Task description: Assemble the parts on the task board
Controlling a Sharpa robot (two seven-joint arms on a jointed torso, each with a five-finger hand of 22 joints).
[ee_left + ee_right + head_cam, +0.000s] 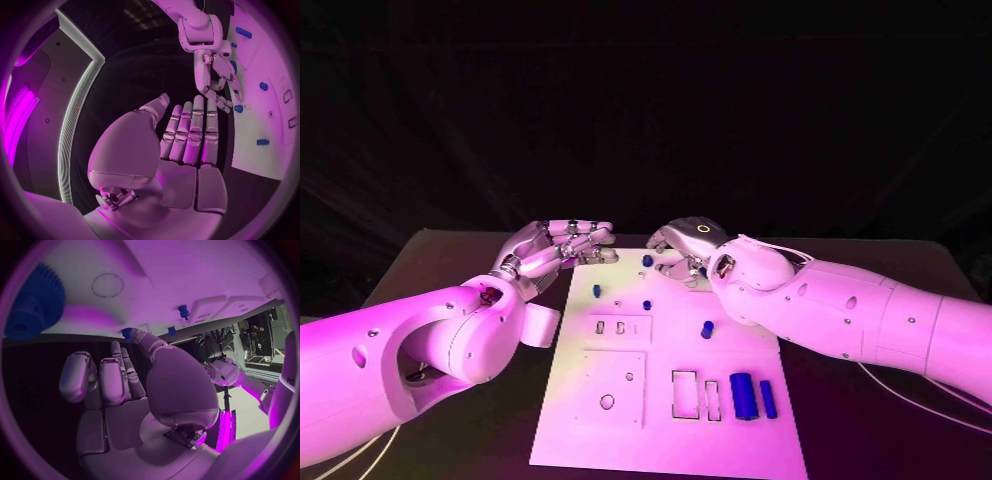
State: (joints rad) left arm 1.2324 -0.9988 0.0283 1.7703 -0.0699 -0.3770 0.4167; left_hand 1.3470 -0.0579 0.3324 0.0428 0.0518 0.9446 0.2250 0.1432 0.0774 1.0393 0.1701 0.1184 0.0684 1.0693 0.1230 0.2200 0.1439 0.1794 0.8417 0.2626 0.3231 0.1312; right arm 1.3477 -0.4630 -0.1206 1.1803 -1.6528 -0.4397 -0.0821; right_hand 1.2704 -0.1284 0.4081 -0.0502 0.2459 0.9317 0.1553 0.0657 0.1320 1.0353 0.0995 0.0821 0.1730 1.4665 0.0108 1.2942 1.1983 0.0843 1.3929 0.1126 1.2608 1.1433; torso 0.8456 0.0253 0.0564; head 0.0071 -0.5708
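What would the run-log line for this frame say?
left hand: open, at task board far edge | right hand: fingertips at small blue part, grip unclear | two blue bars: lying near corner

text: none legible | task board (pixel 733 420): no readable labels | hands: no readable markings

We see our left arm (pixel 416 350) reaching in toward the task board's (pixel 661 420) far left corner, its left hand (pixel 560 247) just off that edge with the fingers (pixel 190 132) straight, side by side, holding nothing. Our right arm (pixel 862 315) comes across the board's right edge; the right hand (pixel 687 250) hangs over the far edge, fingers (pixel 119 375) curled downward, the two hands near each other.
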